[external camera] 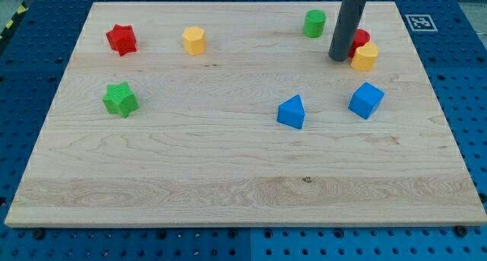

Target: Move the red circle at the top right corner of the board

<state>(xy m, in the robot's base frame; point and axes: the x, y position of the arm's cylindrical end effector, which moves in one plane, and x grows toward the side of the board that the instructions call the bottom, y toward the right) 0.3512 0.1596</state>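
At the tabletop's [228, 177] top right, my tip [337, 58] touches the red circle [360, 39].
No pincer shows; a black-and-white square marker [420, 22] sits nearby, no readable writing.

The dark rod [346, 21] runs off the view's top edge and, with the yellow block [365, 58], partly hides the red circle [360, 39].

The scene was evenly and brightly lit from overhead. Short, soft shadows were cast beneath the blocks around my tip [338, 58]. The board [228, 170] was rendered sharply, without glare or blur.
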